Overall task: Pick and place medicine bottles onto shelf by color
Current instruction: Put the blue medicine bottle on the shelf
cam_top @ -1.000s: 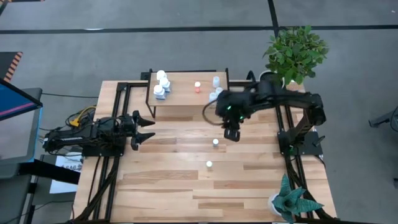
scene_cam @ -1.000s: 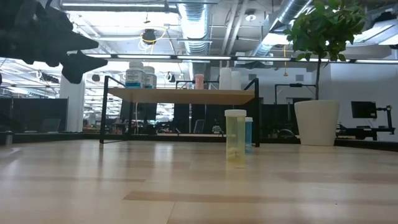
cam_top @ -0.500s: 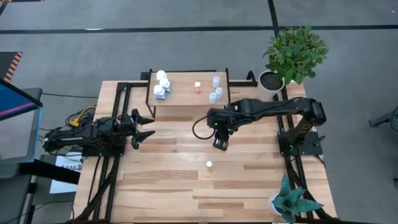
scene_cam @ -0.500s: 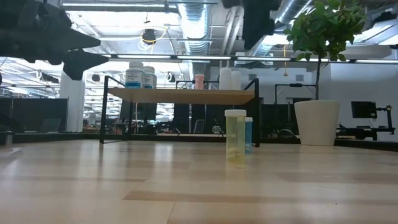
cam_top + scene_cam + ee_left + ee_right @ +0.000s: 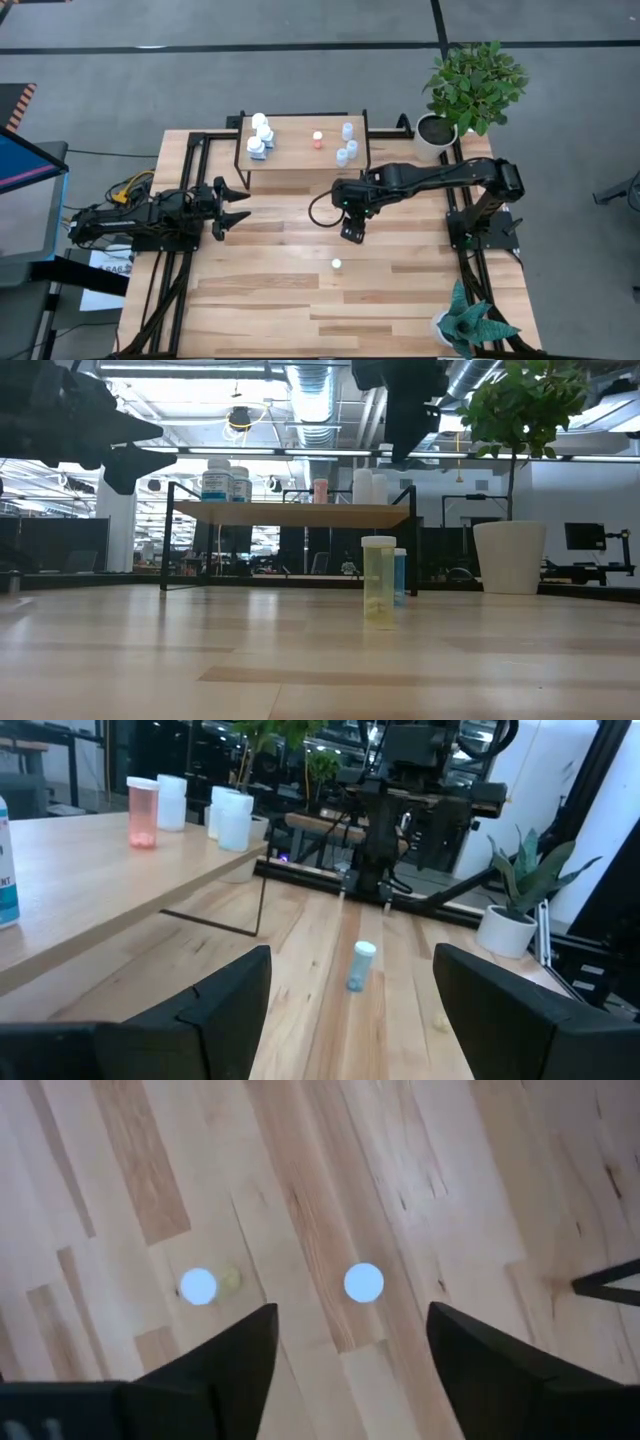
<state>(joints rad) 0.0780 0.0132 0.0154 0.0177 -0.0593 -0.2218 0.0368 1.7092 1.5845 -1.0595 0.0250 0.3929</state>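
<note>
Right gripper (image 5: 351,231) wide, empty, hovering over blue bottle (image 5: 361,965), counter centre; yellow bottle (image 5: 337,264) at its 6 o'clock. Off-centre descent risks toppling it. Left gripper (image 5: 232,205) wide, idle, 9 o'clock.

Two white-capped bottles (image 5: 363,1282) stand mid-table; white, orange and pale-blue ones (image 5: 346,148) stand grouped on the shelf (image 5: 300,155)

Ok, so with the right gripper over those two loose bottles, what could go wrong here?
1. The open right gripper hangs over the blue bottle; the yellow bottle stands close by, so a finger might tip it.
2. On the shelf, pale bottles cluster together; placing another could knock them.
</note>
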